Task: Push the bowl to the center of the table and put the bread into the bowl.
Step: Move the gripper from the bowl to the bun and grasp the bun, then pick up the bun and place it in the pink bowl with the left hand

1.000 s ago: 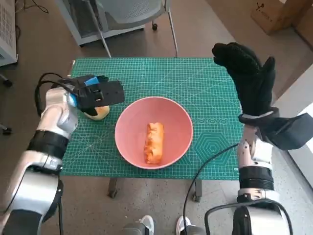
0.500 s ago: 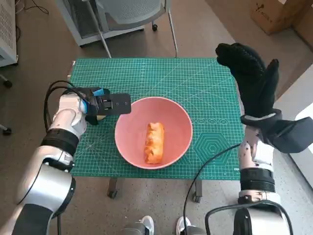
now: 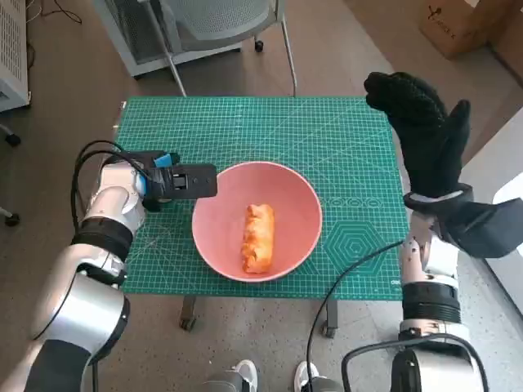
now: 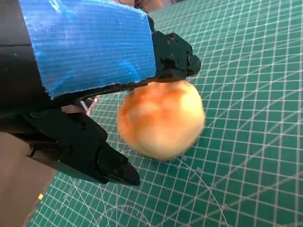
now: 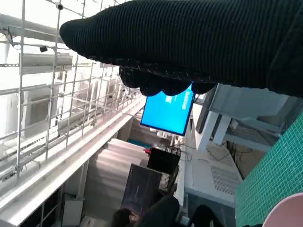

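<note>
pink round bowl (image 3: 257, 220): mid-mat, long bread roll (image 3: 258, 238) inside | left hand (image 3: 167, 181): has slid beside bowl's rim, closing on round golden bun (image 4: 161, 119) | gloved right hand (image 3: 422, 135): raised, empty, fingers spread | next: bun into bowl

In the head view the left hand (image 3: 176, 181) covers the round bread (image 4: 161, 120), so it does not show there. The left wrist view shows that bread blurred, and whether the fingers (image 4: 173, 56) touch it cannot be told. The right wrist view's edge cuts the bowl (image 5: 286, 215) to a sliver.
</note>
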